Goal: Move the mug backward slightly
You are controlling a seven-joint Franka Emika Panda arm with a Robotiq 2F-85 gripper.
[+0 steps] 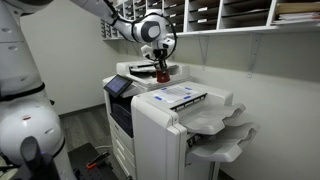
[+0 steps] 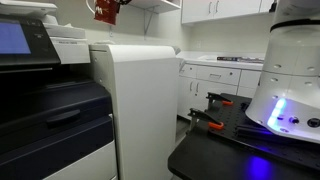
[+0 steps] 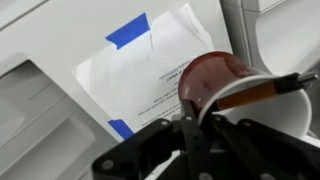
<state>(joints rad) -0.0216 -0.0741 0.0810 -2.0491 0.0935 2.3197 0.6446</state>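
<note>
Black Robotiq gripper (image 1: 161, 61) of a Franka arm holds a small dark red cylindrical mug with a whitish rim (image 1: 163, 71) at the top of a large white office printer (image 1: 165, 125), whose flat lid serves as the counter (image 3: 45, 60). In the wrist view the black fingers (image 3: 165, 146) are clenched on the mug (image 3: 212, 82) near its rim. The mug sits tilted, above a white printed paper sheet (image 3: 130, 85) fixed to the counter with strips of blue tape (image 3: 128, 32). In an exterior view the mug (image 2: 106, 9) shows red at the top edge, above the printer's side panel.

The grasp near the rim probably serves to carry the mug a little rearward rather than push it across the taped sheet. Its base is off the counter.

The mug's mouth is turned partly toward the wrist camera, and what looks like an orange-brown pen is visible in it. Wall-mounted white pigeonhole shelves (image 1: 230, 14) hold what look like stacks of paper.
</note>
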